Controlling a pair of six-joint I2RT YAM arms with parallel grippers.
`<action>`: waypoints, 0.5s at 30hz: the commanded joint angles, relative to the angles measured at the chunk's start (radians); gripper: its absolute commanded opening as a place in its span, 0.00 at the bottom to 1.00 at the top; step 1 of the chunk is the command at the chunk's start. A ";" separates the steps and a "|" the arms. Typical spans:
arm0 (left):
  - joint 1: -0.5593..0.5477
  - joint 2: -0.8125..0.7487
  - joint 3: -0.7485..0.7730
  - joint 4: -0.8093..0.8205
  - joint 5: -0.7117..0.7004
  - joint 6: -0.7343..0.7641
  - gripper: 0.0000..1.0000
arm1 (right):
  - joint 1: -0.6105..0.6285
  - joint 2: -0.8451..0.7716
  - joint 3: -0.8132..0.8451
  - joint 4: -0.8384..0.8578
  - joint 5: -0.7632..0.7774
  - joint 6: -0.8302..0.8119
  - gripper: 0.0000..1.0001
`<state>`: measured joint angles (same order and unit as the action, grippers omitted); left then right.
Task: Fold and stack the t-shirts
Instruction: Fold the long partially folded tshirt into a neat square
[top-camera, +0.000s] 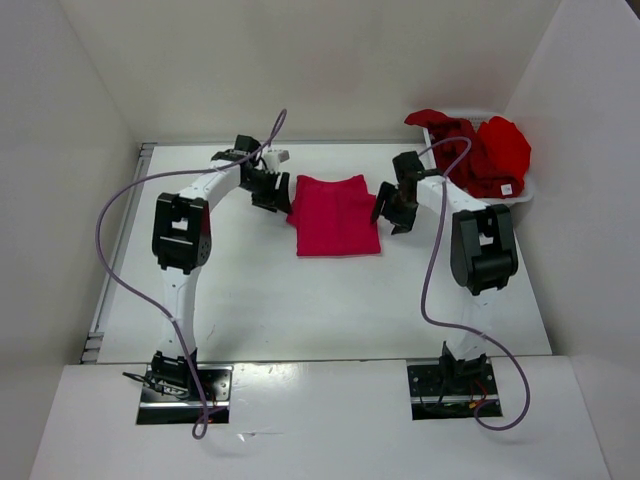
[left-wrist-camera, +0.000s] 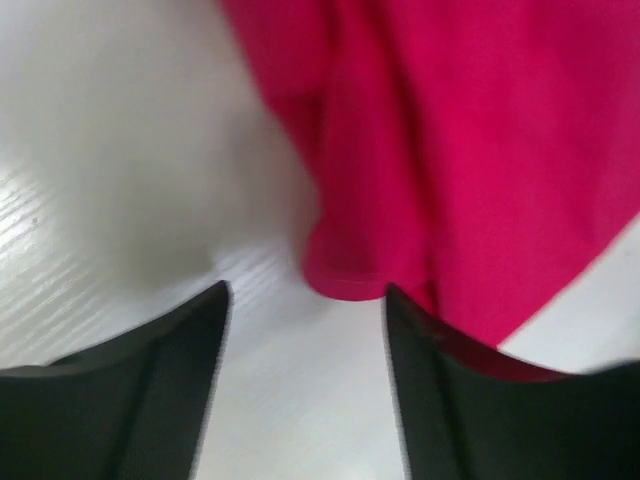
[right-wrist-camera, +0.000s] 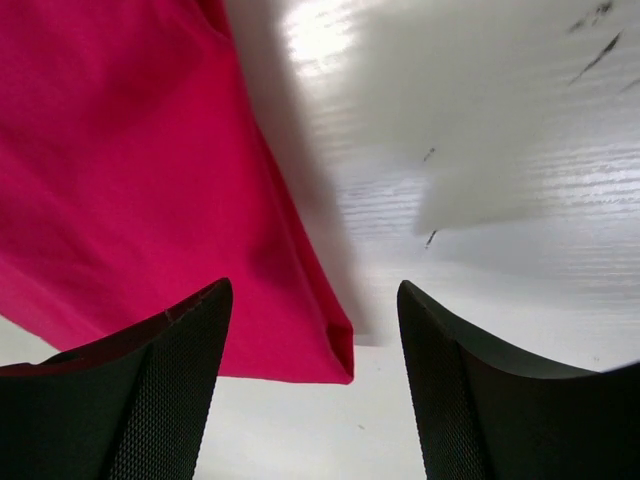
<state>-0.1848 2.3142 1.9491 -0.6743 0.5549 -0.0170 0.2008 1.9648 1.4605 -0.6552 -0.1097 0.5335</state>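
A pinkish-crimson t-shirt (top-camera: 335, 215) lies folded into a flat rectangle on the white table (top-camera: 300, 300), between my two arms. My left gripper (top-camera: 272, 193) hovers at its left edge, open, with nothing between its fingers; in the left wrist view the shirt's (left-wrist-camera: 480, 150) rounded folded corner lies just ahead of the gripper (left-wrist-camera: 305, 300). My right gripper (top-camera: 393, 212) stands open beside the shirt's right edge; the right wrist view shows the shirt's (right-wrist-camera: 130, 180) corner ahead of the empty gripper (right-wrist-camera: 315, 300). A dark maroon t-shirt (top-camera: 455, 150) and a bright red t-shirt (top-camera: 503, 150) lie bunched in the basket.
A white mesh basket (top-camera: 528, 190) sits at the table's back right corner, close behind my right arm. White walls enclose the table on the left, back and right. Purple cables loop from both arms.
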 joint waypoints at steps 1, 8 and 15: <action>0.007 -0.091 -0.032 0.127 -0.096 -0.024 0.66 | 0.008 -0.080 -0.055 0.101 -0.022 0.008 0.71; -0.002 -0.076 -0.081 0.216 -0.024 -0.012 0.61 | 0.037 -0.080 -0.109 0.121 -0.022 0.008 0.71; -0.012 -0.044 -0.101 0.171 0.054 0.028 0.64 | 0.046 -0.104 -0.193 0.121 -0.022 0.026 0.71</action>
<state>-0.1909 2.2929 1.8717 -0.5106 0.5415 -0.0231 0.2371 1.9293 1.2980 -0.5663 -0.1287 0.5449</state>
